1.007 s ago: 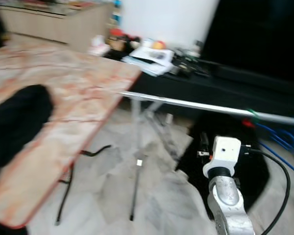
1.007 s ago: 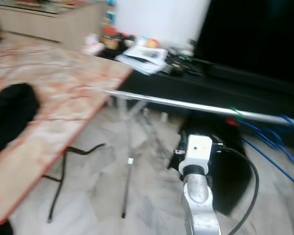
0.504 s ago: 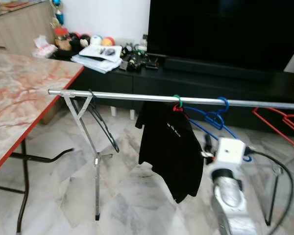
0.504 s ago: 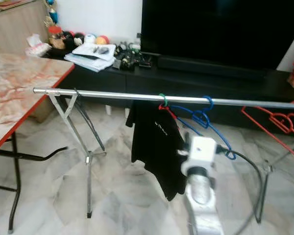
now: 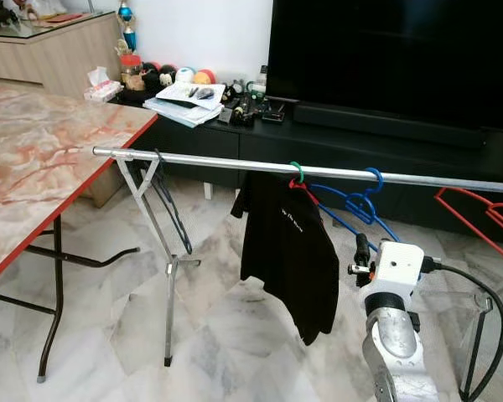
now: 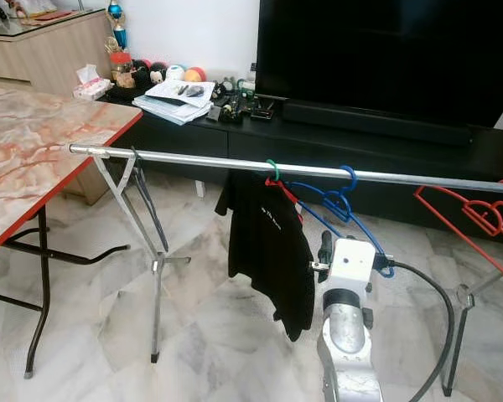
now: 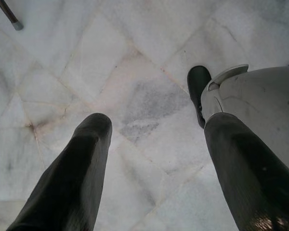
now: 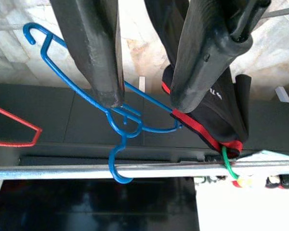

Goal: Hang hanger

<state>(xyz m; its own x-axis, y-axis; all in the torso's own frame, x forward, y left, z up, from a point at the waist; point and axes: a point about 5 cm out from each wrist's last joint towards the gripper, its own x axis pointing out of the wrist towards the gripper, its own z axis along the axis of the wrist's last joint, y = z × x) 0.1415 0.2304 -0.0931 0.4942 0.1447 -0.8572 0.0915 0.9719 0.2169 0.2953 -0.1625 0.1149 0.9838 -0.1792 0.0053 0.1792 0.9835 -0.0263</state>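
The rail [image 5: 318, 172] is the landmark here: a silver bar on a folding stand, running in front of the dark TV unit [image 5: 386, 142]. A black shirt [image 5: 289, 251] hangs from it on a red hanger with a green hook [image 5: 296, 170], and just beside that, toward the robot's right, one blue hanger has its hook over the rail. Farther along the rail on that side sits an empty red hanger [image 5: 486, 213].

The right tool [image 8: 149, 103] is raised below the rail, close to the blue hanger. Its fingers [image 8: 94, 53] stand apart with a clear gap, and a blue wire passes behind the tip of one; whether that finger touches the wire I cannot tell, but nothing is clamped between them. With a blue hook already curled over the rail, the hanging looks done, and the spread fingers suit a release rather than a grasp.

The left tool [image 7: 154, 159] hangs idle, pointed at the marble floor [image 7: 135, 72] beside the robot's foot, fingers apart and empty.

Beyond the rail's left end stands the marble tabletop [image 5: 42, 159]
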